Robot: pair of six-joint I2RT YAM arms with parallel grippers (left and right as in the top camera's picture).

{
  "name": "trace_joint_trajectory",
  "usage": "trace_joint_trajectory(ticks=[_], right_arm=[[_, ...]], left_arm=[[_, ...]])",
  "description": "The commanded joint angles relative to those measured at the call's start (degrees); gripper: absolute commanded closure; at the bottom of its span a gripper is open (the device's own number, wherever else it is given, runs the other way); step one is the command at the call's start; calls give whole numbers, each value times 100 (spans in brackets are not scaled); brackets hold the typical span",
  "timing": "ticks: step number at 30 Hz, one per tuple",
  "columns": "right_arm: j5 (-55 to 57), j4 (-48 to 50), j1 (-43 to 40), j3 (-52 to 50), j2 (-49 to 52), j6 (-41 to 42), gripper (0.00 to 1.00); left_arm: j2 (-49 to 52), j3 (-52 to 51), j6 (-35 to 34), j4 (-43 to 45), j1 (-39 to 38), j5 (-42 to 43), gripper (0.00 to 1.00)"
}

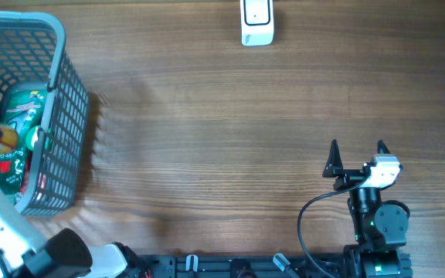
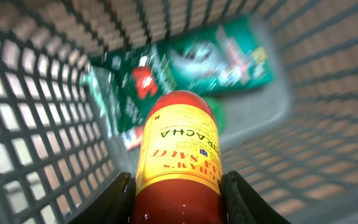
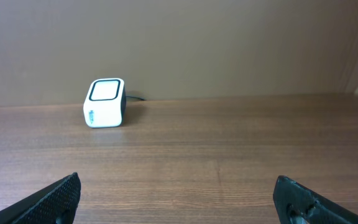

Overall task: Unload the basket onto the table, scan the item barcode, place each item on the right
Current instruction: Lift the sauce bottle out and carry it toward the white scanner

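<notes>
The step in hand looks like the pick-up: the left hand [image 2: 179, 196] is closed on the sriracha bottle [image 2: 179, 143], both fingers against its sides, inside the basket [image 1: 60, 116] at 9 o'clock on the table [image 1: 207, 116]. Next, the bottle needs lifting over the basket wall and carrying to the scanner [image 1: 257, 22] at 12 o'clock, barcode turned to its window. The right hand [image 1: 358, 150] sits wide open and empty at 5 o'clock. No barcode shows on the bottle's label. The wrist view is blurred, the green packet [image 2: 229, 56] unreadable, and the overhead frame cuts off the left hand.
</notes>
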Motion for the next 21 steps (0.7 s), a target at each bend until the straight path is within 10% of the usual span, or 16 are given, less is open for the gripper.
trace_joint_trajectory(ticks=[1,10,21], right_arm=[[94,35,26,-4,0,68,0],[94,35,26,-4,0,68,0],[94,35,26,-4,0,66,0]], left_arm=[[-378,1220,-46,-46,-15,70,96],[-361,2817,-7,-518,-2144,492,96],[1648,2771,-293,-796,-6019,-1040,96]])
